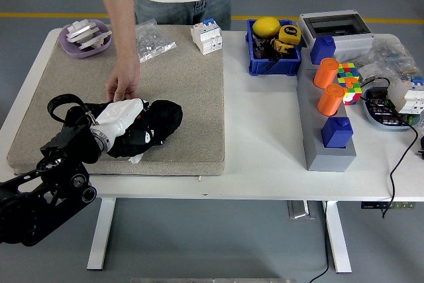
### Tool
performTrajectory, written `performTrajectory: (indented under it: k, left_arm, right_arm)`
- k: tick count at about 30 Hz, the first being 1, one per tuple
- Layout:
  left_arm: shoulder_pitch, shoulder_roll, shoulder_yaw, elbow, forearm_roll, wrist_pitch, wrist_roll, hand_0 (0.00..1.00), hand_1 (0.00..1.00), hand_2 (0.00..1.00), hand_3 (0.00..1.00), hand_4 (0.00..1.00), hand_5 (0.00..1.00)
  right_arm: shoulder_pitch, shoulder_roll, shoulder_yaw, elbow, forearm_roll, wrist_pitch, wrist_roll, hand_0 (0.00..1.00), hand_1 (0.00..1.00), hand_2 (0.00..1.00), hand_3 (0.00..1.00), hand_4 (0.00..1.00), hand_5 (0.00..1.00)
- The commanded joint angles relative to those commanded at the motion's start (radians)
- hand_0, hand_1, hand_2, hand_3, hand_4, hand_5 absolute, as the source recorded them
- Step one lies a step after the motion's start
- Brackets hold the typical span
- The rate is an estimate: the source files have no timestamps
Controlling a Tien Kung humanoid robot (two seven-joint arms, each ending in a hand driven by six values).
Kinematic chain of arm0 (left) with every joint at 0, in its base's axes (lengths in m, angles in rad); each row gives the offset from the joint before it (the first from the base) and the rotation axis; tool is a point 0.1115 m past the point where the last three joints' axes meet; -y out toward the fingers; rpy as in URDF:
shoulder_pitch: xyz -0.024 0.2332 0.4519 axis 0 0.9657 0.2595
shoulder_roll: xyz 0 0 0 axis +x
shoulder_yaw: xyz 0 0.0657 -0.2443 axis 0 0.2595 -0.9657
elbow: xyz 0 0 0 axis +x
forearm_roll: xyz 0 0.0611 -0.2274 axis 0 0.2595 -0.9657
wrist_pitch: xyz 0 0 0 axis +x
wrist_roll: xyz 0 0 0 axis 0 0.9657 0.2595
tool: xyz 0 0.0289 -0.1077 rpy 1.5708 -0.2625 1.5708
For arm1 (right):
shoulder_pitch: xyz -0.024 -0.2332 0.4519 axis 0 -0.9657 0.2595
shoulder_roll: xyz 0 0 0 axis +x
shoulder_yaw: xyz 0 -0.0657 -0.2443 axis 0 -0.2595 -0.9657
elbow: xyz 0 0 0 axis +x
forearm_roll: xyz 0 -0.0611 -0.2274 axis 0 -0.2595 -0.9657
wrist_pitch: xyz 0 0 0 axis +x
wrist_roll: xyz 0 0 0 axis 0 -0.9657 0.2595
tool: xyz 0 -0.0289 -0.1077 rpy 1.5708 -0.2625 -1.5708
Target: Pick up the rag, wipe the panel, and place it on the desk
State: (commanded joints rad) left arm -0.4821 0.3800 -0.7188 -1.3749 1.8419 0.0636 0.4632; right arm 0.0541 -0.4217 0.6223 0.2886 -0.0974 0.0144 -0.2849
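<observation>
Head view: my left hand (119, 118) is clenched on the black rag (156, 124), pressing it over the panel, which I can barely see under the cloth. All this sits on the beige mat (185, 84) toward the desk's (265, 144) front-left corner. A person's hand (123, 84) rests on the mat just behind, apparently steadying the panel. Right arm not in frame.

My read: mid-wipe. Next I need to finish the stroke, lift the rag clear and drop it on bare mat or desk, minding that hand.

Surface: white desk, mat covering the left half. Purple tray (85, 36), bag of parts (152, 40) and breaker block (207, 36) along the far edge. Blue bin (271, 48), grey fixture (328, 144) with orange cylinders (330, 84) on the right. Grey shop floor with a yellow line (53, 15).
</observation>
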Motion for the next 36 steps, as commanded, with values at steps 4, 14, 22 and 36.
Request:
performTrajectory:
  k: [4,14,22,36]
  left_arm:
    - [-0.002,-0.002,0.000,0.002,0.001,-0.002,0.004,0.235,0.262,0.527,0.476,0.264,0.002]
    - [0.008,0.011,-0.027,0.018,0.013,-0.003,0.010,0.235,0.261,0.526,0.475,0.263,0.002]
    - [0.029,0.030,-0.057,0.026,0.008,-0.007,0.015,0.232,0.263,0.528,0.476,0.268,0.002]
    - [0.065,0.058,-0.138,0.040,0.048,-0.013,0.027,0.231,0.263,0.528,0.478,0.272,0.002]
  right_arm:
    - [0.000,0.000,0.004,0.002,-0.005,0.000,0.000,0.759,0.722,0.718,0.647,0.986,0.469]
    - [-0.001,-0.001,0.005,0.003,-0.007,0.001,0.001,0.758,0.721,0.718,0.648,0.990,0.468]
    - [-0.002,-0.001,0.016,0.005,-0.016,0.001,0.001,0.758,0.721,0.718,0.647,0.991,0.468]
    - [-0.003,-0.003,0.028,0.006,-0.026,0.001,0.002,0.758,0.722,0.718,0.648,0.993,0.467]
